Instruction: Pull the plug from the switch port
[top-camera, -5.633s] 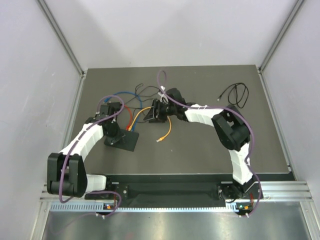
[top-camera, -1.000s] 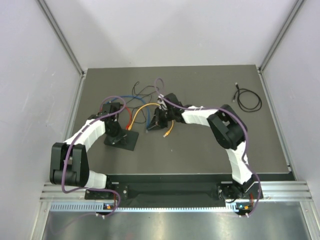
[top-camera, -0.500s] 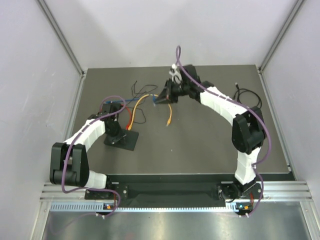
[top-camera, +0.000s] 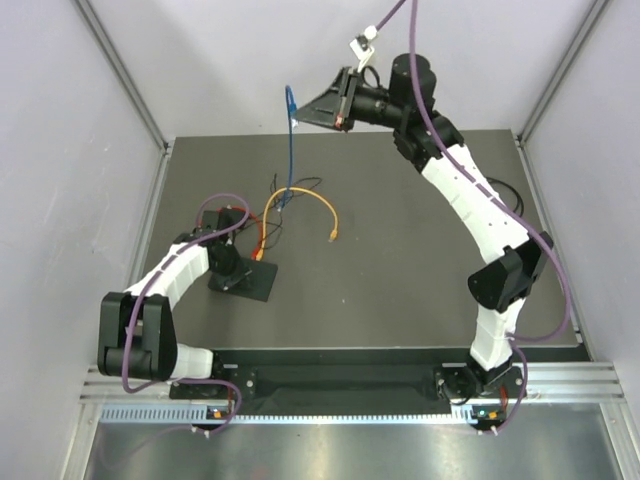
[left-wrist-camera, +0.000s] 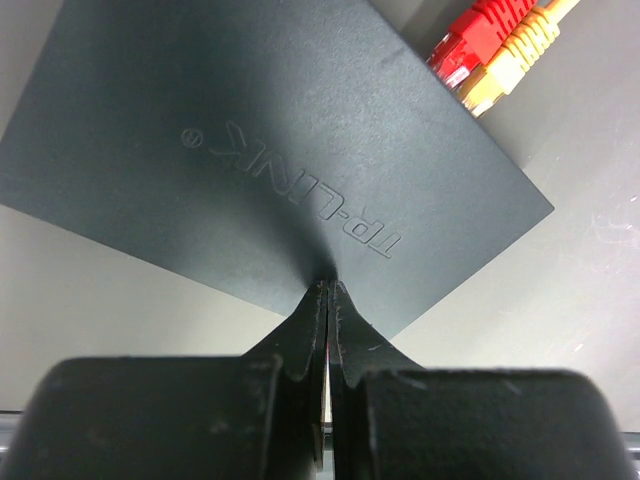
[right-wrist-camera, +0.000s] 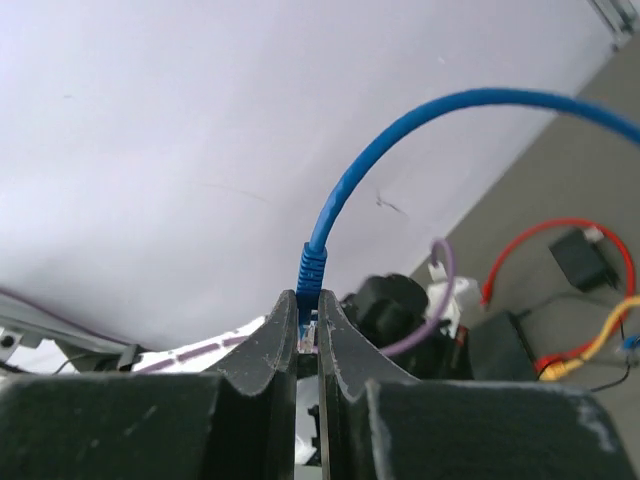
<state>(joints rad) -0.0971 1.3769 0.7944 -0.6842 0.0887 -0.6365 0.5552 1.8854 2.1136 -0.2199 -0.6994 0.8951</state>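
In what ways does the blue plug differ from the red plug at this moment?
The blue plug is pinched in the right gripper, raised high in the air; the red plug sits at the switch edge. Blue is free of the switch; red appears plugged in. Both end cables.

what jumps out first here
The right hand hangs high above the table, pinching the plug end of a blue cable that dangles down to it. At left, the closed left hand presses on the black switch, a red plug and a yellow plug in it.
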